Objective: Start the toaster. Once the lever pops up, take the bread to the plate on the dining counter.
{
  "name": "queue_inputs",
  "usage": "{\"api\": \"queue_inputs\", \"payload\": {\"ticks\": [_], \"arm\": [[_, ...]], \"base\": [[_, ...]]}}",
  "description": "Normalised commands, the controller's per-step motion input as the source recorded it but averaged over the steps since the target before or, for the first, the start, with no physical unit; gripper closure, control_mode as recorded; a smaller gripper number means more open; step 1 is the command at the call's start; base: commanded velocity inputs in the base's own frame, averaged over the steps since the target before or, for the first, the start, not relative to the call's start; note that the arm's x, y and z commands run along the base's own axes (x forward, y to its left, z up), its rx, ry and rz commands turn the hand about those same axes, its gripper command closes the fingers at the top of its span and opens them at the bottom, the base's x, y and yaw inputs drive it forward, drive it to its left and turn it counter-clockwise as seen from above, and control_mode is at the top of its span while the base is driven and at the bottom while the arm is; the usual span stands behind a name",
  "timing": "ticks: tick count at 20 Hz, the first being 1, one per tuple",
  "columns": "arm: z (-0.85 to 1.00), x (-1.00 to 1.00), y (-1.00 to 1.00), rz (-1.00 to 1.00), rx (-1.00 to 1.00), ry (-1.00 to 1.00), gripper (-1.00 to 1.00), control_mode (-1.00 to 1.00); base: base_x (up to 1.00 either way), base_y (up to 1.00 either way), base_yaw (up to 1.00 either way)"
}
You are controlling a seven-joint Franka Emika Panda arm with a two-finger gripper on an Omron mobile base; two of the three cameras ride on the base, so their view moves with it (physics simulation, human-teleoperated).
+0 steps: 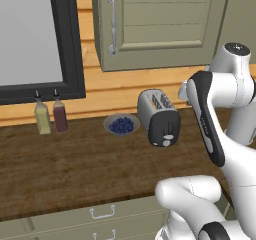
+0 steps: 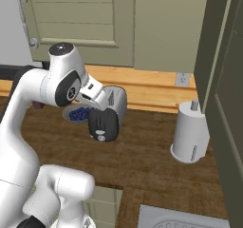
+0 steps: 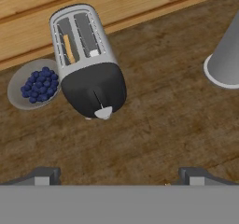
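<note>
Toaster first: it is standing on the wooden surface near the back wall, with its black end panel facing out toward me and a bowl of blueberries just beside it. I am judging it a rigid, fairly light appliance with a smooth shell, so a sideways shove could slide it; pressing straight down on the lever seems the safer contact. That lever is showing as a small pale tab low on the black end, small enough that a fingertip could slip off it.

Bread is sitting on edge in one slot, only its thin tan rim showing. It is probably light, stiff and crumbly, so I would be pinching it gently across its flat faces from above.

My hand is hovering above and in front of the toaster, looking down on it, touching nothing. Its fingers are standing wide apart and holding nothing, with the lever lying ahead of them, left of centre.

A pale cylinder is standing well apart to the right.
</note>
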Motion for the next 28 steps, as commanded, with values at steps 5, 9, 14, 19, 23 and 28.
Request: {"api": "queue_inputs", "payload": {"ticks": [5,9,14,19,23,28], "arm": [[0.0,0.0,0.0,0.0,0.0,0.0,-1.0,-1.0],[0.0,0.0,0.0,0.0,0.0,0.0,-1.0,-1.0],[0.0,0.0,0.0,0.0,0.0,0.0,-1.0,-1.0],[0.0,0.0,0.0,0.0,0.0,0.0,-1.0,-1.0],[0.0,0.0,0.0,0.0,0.0,0.0,-1.0,-1.0],[0.0,0.0,0.0,0.0,0.0,0.0,-1.0,-1.0]], "base": [[0.0,0.0,0.0],[0.0,0.0,0.0],[0.0,0.0,0.0],[0.0,0.0,0.0],[0.0,0.0,0.0],[0.0,0.0,0.0]]}}
